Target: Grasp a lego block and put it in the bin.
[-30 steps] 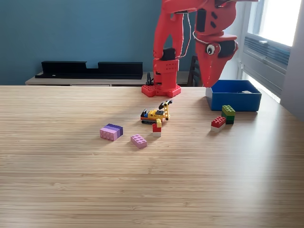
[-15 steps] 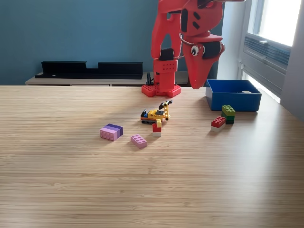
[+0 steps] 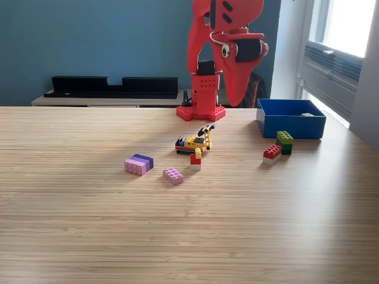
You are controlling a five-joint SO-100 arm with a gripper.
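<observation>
Fig.: bright blue bin (image 3: pixel 291 126), low-walled, open top, sat on table (image 3: pixel 177 225) at exterior view's right, w/ red block (image 3: pixel 272 152) near; gripper (image 3: pixel 234 102) hung empty above table, tips together

Six lego pieces (image 3: pixel 173 175), one bin (image 3: pixel 291 125)

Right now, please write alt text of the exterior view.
A red robot arm holds its gripper above a wooden table, carrying nothing visible. Lego blocks lie scattered beside a blue bin at the view's right.
</observation>
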